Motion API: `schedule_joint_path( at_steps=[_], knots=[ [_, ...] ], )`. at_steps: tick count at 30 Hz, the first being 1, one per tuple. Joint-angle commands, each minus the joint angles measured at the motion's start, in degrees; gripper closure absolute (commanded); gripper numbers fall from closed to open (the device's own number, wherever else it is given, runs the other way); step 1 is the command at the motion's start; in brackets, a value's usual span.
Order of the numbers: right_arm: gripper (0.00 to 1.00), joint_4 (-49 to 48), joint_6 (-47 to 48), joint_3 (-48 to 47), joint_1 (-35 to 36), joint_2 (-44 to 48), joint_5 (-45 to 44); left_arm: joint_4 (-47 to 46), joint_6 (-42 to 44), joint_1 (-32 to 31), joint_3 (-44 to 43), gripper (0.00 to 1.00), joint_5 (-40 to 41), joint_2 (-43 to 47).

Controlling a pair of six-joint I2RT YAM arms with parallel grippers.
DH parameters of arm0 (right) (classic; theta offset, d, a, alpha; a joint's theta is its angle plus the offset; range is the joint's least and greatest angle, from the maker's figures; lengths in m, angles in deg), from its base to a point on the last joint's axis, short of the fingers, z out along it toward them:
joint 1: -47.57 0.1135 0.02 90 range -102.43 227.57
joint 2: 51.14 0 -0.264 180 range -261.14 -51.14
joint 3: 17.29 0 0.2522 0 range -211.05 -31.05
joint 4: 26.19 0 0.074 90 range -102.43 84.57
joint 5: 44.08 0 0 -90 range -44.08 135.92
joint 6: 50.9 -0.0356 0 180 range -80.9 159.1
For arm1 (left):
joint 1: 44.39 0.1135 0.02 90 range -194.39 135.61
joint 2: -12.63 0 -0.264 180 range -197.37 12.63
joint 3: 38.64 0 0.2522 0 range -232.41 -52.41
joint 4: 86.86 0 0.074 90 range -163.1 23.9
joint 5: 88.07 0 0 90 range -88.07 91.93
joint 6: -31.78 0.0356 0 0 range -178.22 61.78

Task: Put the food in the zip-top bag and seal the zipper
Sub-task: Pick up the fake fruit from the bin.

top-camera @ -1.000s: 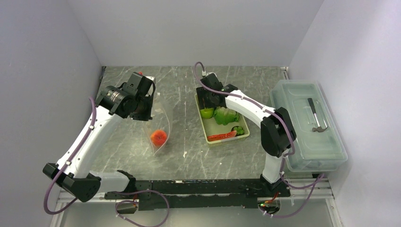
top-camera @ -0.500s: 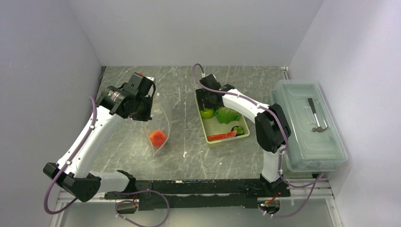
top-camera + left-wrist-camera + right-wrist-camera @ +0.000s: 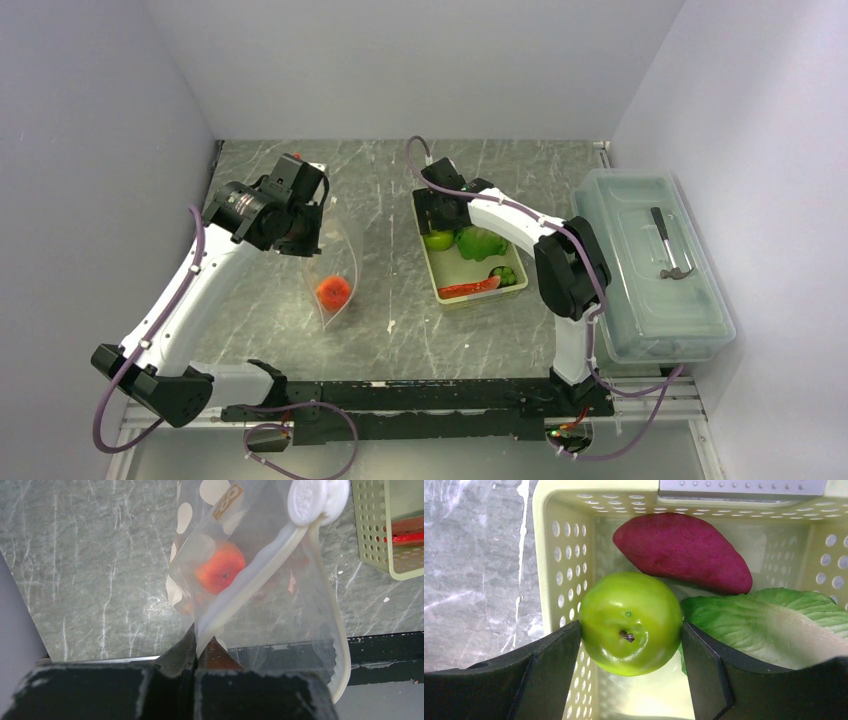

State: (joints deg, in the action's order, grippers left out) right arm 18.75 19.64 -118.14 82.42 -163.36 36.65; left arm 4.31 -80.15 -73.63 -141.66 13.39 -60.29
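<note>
The clear dotted zip-top bag (image 3: 341, 258) hangs from my left gripper (image 3: 303, 232), which is shut on its mouth edge at the zipper (image 3: 250, 587). The orange-red ball (image 3: 333, 292) lies inside the bag and also shows in the left wrist view (image 3: 220, 570). My right gripper (image 3: 438, 230) is down in the yellow-green basket (image 3: 447, 299), its fingers (image 3: 556, 665) closed against both sides of the green round fruit (image 3: 630, 622). The lettuce (image 3: 480, 243), the red strip (image 3: 468, 289) and the grapes (image 3: 505, 274) lie in the basket.
A purple sweet potato (image 3: 681, 552) lies at the basket's far end. A clear lidded box (image 3: 640, 300) with a hammer (image 3: 670, 250) on its lid stands along the right wall. The bag's white slider (image 3: 317, 495) sits at the far end of the zipper.
The right arm's elbow has swung a little to the left while its gripper stays at the green fruit. The left gripper and the bag have hardly moved.
</note>
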Motion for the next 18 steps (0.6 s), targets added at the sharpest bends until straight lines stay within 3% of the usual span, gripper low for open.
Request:
schedule_joint_path(
  at_steps=[1, 8, 18],
  knots=[
    [0.24, 0.9, 0.4, -0.3, -0.4, -2.5, 0.2, -0.3, -0.7, -0.2, -0.2, 1.0, 0.7, 1.6],
    [0.18, 1.7, 0.7, -0.5, -0.4, -3.8, -0.8, -0.1, -1.0, -0.2, 0.0, 1.0, 0.8, 2.3],
    [0.18, 2.1, 0.5, -0.9, -0.4, -5.3, -1.0, 0.2, -1.3, -0.2, 0.4, 1.0, 0.6, 2.9]
  ],
)
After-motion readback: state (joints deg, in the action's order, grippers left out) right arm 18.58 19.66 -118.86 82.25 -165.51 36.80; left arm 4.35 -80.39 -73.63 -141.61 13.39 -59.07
